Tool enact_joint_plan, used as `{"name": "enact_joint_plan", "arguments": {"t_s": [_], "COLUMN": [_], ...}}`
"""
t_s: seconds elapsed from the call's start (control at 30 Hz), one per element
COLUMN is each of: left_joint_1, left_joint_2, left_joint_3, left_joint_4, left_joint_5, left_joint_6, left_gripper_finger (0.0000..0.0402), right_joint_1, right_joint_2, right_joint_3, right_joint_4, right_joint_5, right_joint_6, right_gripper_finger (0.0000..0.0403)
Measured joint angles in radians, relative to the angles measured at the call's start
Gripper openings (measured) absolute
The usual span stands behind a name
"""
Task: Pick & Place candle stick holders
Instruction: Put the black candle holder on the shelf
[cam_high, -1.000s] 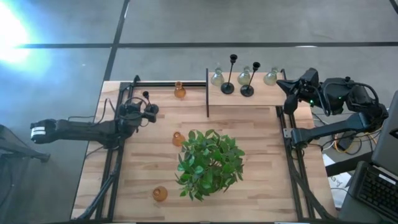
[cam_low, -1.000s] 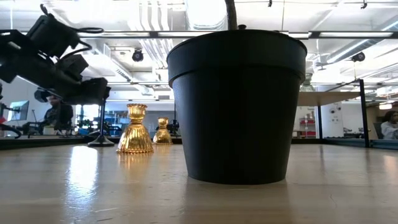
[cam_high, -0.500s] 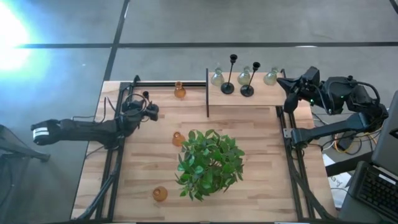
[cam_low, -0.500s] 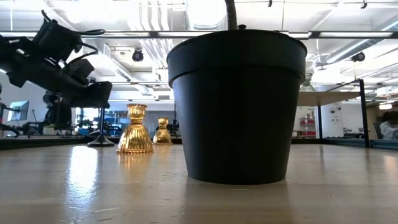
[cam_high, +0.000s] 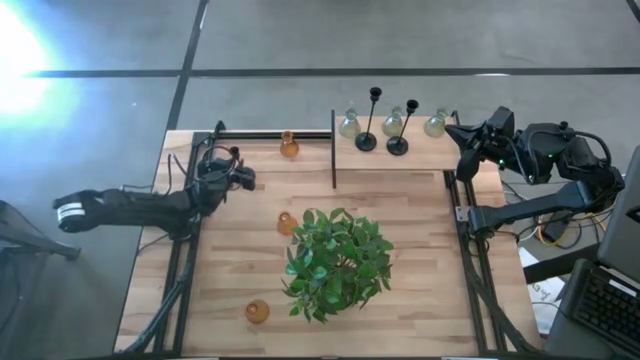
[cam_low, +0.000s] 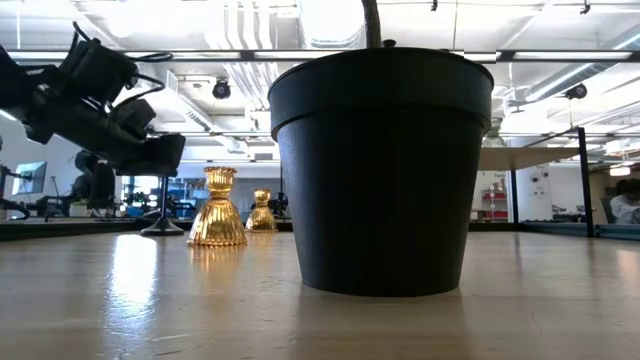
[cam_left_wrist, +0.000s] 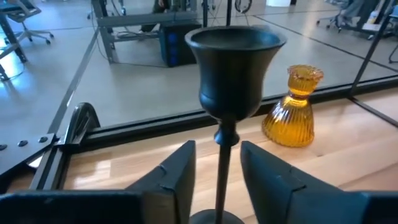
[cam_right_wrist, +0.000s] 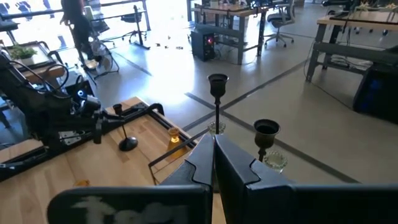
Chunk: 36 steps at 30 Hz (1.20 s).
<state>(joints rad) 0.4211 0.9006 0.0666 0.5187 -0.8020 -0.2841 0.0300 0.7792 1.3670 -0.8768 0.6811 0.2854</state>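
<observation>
— Where is the left tool right now?

— At the far left part of the wooden surface. Its two fingers stand apart on either side of the thin stem of a black candle stick holder, which is upright between them. There is a gap on each side of the stem, so the tool is open and not clamping it.

— And the other holders?

— One amber holder sits near the far edge, just beyond the black one. Another amber one touches the edge of the green plant, and a third is near the front edge. On the raised shelf at the far right stand two black holders among three clear glass ones.

— The right tool?

— It hangs by the shelf's right end, fingers pressed together, holding nothing.
</observation>
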Motion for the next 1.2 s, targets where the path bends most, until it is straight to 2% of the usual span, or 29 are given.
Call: {"name": "enact_joint_plan", "arguments": {"t_s": [0.23, 0.43, 0.57, 0.7, 0.83, 0.93, 1.07, 1.2], "left_joint_1": [0.013, 0.014, 0.014, 0.014, 0.014, 0.014, 0.014, 0.014], "left_joint_2": [0.016, 0.012, -0.019, -0.056, -0.064, -0.052, -0.028, 0.017], "left_joint_3": [0.0, 0.013, 0.106, 0.303, 0.581, 0.79, 1.032, 1.228], "left_joint_4": [0.007, 0.038, 0.006, -0.238, -0.57, -0.761, -0.905, -0.995], "left_joint_5": [-0.002, 0.046, 0.11, 0.15, 0.243, 0.294, 0.368, 0.497], "left_joint_6": [-0.004, -0.014, 0.026, 0.056, 0.056, 0.076, 0.11, 0.128], "left_gripper_finger": [0.0021, 0.0017, 0.0017, 0.0017, 0.0017, 0.0017, 0.0017, 0.0017], "right_joint_1": [0.0, 0.0, 0.0, 0.0, 0.0, 0.0, 0.001, 0.001], "right_joint_2": [0.0, 0.0, 0.0, 0.001, 0.012, 0.029, 0.073, 0.121], "right_joint_3": [0.0, 0.0, 0.0, 0.0, 0.0, 0.0, 0.0, 0.0], "right_joint_4": [0.001, 0.002, 0.041, 0.065, 0.085, 0.104, 0.149, 0.23], "right_joint_5": [0.0, 0.0, -0.012, -0.064, -0.132, -0.18, -0.24, -0.292], "right_joint_6": [0.002, 0.002, -0.001, -0.001, -0.016, -0.063, -0.148, -0.225], "right_gripper_finger": [0.0008, 0.0008, 0.0008, 0.0008, 0.0008, 0.0008, 0.0008, 0.0008]}}
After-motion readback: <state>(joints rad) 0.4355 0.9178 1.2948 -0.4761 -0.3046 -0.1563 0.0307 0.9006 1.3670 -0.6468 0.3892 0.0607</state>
